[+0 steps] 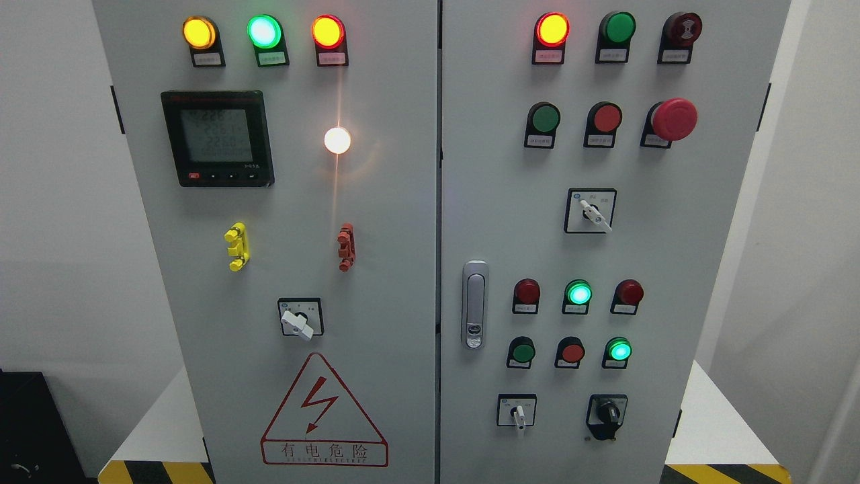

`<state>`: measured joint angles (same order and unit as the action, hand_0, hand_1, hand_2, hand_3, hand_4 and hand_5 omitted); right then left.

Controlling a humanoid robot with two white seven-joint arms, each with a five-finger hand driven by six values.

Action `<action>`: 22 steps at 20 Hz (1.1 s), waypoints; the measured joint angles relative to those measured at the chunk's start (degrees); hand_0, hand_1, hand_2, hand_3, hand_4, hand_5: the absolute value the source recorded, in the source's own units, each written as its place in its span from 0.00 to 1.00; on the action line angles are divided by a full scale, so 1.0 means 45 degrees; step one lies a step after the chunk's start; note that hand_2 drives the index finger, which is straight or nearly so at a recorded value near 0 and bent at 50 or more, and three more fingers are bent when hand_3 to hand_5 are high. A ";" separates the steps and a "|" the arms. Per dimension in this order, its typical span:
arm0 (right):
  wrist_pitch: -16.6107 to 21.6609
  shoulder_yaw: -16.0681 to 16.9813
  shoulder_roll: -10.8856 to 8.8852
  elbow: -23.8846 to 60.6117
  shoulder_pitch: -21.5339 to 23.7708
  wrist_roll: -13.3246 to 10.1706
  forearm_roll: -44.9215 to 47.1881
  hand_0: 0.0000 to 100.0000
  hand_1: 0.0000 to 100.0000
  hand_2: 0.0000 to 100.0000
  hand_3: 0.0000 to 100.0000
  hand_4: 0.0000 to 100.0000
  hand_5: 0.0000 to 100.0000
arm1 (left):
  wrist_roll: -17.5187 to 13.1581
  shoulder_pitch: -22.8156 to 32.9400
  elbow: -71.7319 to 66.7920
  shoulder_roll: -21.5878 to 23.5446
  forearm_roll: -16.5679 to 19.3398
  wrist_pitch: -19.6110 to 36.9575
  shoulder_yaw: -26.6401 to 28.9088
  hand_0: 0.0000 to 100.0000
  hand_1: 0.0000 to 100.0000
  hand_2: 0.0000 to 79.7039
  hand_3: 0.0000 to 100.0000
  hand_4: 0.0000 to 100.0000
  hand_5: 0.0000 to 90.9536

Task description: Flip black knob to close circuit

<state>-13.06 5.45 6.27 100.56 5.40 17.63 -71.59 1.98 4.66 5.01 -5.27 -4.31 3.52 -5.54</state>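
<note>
At cabinet's lower right: black knob [607,415], glossy, winged | smooth grey door [672,255] | no hand visible

industrial electrical room — grey control cabinet [376,269] with indicator lamps [264,31], hazard-striped floor [154,472].

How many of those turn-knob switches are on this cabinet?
4. A white knob sits low on the left door; on the right door, a white one mid-height, another white at the bottom, and the black knob beside it.

no robot body visible (panel only)
</note>
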 measured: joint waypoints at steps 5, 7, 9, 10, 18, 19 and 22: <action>-0.0095 -0.0083 0.0064 0.0565 -0.0735 0.0258 -0.0606 0.00 0.00 0.93 1.00 0.96 0.92 | 0.0000 0.0000 0.0001 0.0000 0.0000 0.0000 0.0000 0.12 0.56 0.00 0.00 0.00 0.00; -0.0102 -0.0090 0.0087 0.0683 -0.1102 0.0424 -0.0821 0.00 0.00 0.93 1.00 0.96 0.91 | 0.0000 0.0000 0.0001 0.0000 0.0000 0.0000 0.0000 0.12 0.56 0.00 0.00 0.00 0.00; -0.0102 -0.0099 0.0105 0.0772 -0.1441 0.0592 -0.1011 0.00 0.00 0.93 1.00 0.96 0.91 | 0.0000 0.0000 0.0001 0.0000 0.0000 0.0000 0.0000 0.12 0.56 0.00 0.00 0.00 0.00; -0.0102 -0.0095 0.0114 0.0814 -0.1602 0.0624 -0.1086 0.00 0.00 0.93 1.00 0.96 0.91 | 0.0000 0.0000 0.0001 0.0000 0.0000 0.0000 0.0000 0.12 0.56 0.00 0.00 0.00 0.00; -0.0159 -0.0080 0.0163 0.0830 -0.2617 0.0873 -0.1633 0.00 0.00 0.93 1.00 0.96 0.91 | 0.0000 0.0000 0.0000 0.0000 0.0000 0.0000 0.0000 0.12 0.56 0.00 0.00 0.00 0.00; -0.0213 -0.0075 0.0165 0.0793 -0.2749 0.0899 -0.1692 0.00 0.00 0.93 1.00 0.96 0.91 | 0.0000 0.0000 0.0000 0.0000 0.0000 0.0000 0.0000 0.12 0.56 0.00 0.00 0.00 0.00; -0.0306 -0.0048 0.0177 0.0646 -0.3107 0.0935 -0.1834 0.00 0.00 0.93 1.00 0.96 0.91 | 0.0000 0.0000 0.0000 0.0000 0.0000 0.0000 0.0000 0.12 0.56 0.00 0.00 0.00 0.00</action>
<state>-14.43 5.23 7.07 103.46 -8.58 21.84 -79.84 1.98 4.66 5.01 -5.27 -4.31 3.52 -5.54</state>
